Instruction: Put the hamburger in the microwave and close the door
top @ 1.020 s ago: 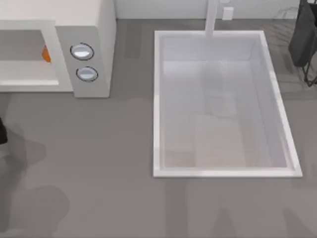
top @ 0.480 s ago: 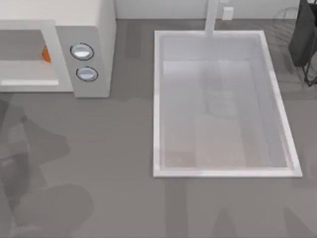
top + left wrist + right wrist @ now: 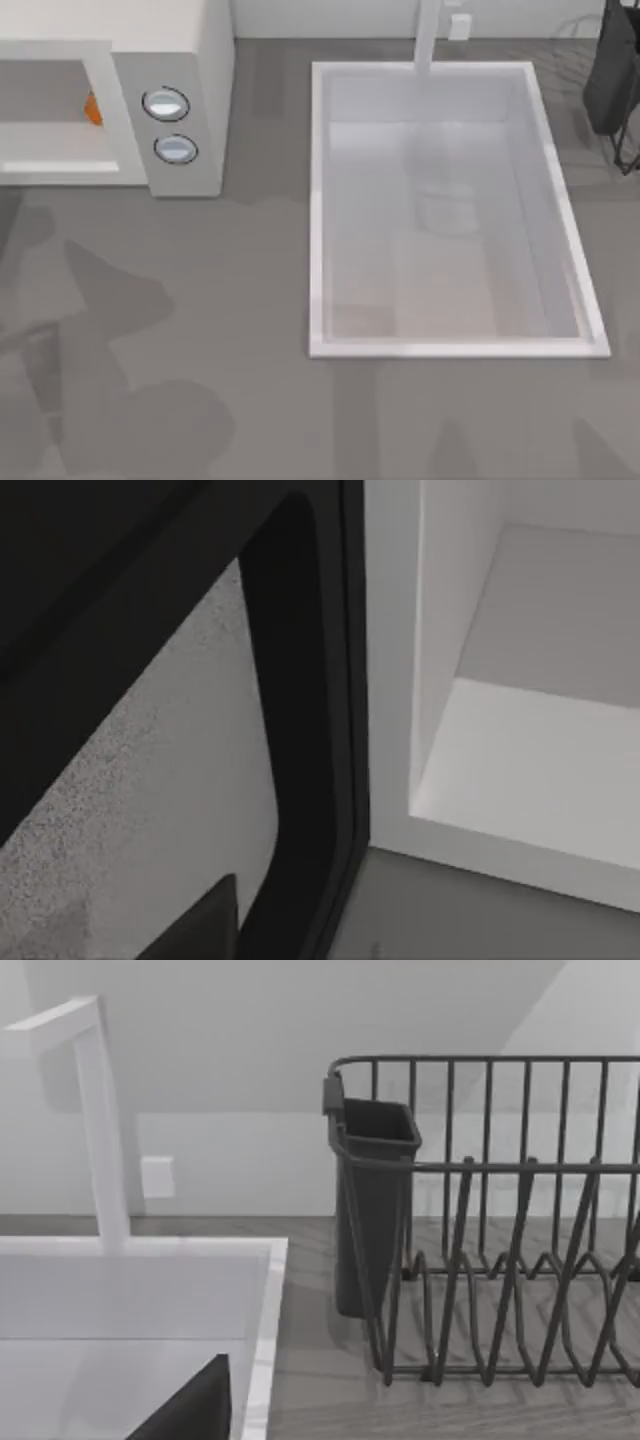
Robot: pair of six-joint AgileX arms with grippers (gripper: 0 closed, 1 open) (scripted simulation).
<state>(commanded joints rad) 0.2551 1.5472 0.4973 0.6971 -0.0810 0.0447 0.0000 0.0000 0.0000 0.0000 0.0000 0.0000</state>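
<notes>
Boxy off-white microwave (image 3: 175,100): placed at the far left of the grey table (image 3: 220,330), its wide front cavity open toward the near side, two round silver-blue knobs (image 3: 166,104) stacked on its side panel.

Small orange rounded hamburger (image 3: 92,108): seen as a sliver inside the cavity, against the right inner wall beside the knob panel.

Dark-framed door with a pale grey speckled face (image 3: 160,810): seen close up in the left wrist view, swung open, its edge just beside the white cavity wall (image 3: 440,660).

Large white rectangular sink basin (image 3: 318,200): set into the table right of the microwave, a white faucet (image 3: 428,35) at its far rim.

Dark wire dish rack (image 3: 500,1260): seen in the right wrist view beside the sink, a dark cup-shaped holder (image 3: 372,1210) hung on its end.

Grippers: whether either is released, clenched or grasping cannot be told.
</notes>
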